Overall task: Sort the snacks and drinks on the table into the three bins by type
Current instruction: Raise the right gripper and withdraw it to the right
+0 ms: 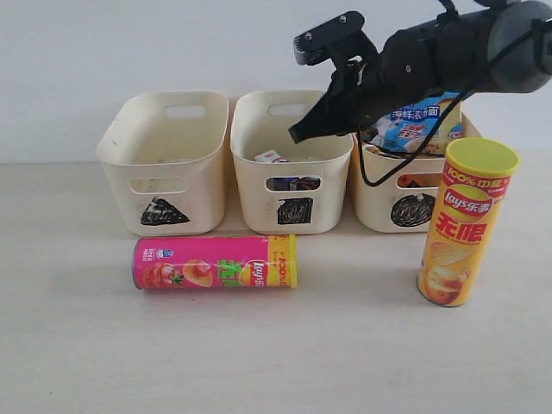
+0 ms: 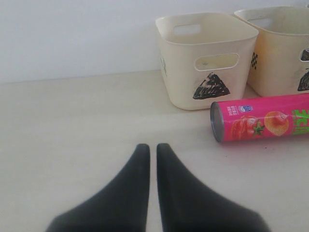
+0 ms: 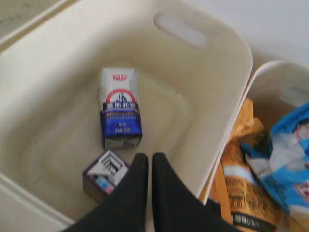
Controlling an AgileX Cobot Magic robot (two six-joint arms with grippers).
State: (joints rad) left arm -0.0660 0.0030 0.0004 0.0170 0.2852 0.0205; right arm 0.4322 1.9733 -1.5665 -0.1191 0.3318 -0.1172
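Pink chip tube [image 1: 214,262] lies sideways on the surface [image 1: 86,345] before the triangle bin [image 1: 197,168]; likely light, stiff, slick, apt to roll; grasp mid-barrel; right end effector [image 1: 298,134] pinched shut, empty.

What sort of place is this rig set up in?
Probably a lab test bench, not a home: plain pale table against a blank white wall; hand-scribbled triangle bin, square bin and circle bin; pink tube and yellow tube staged for sorting.
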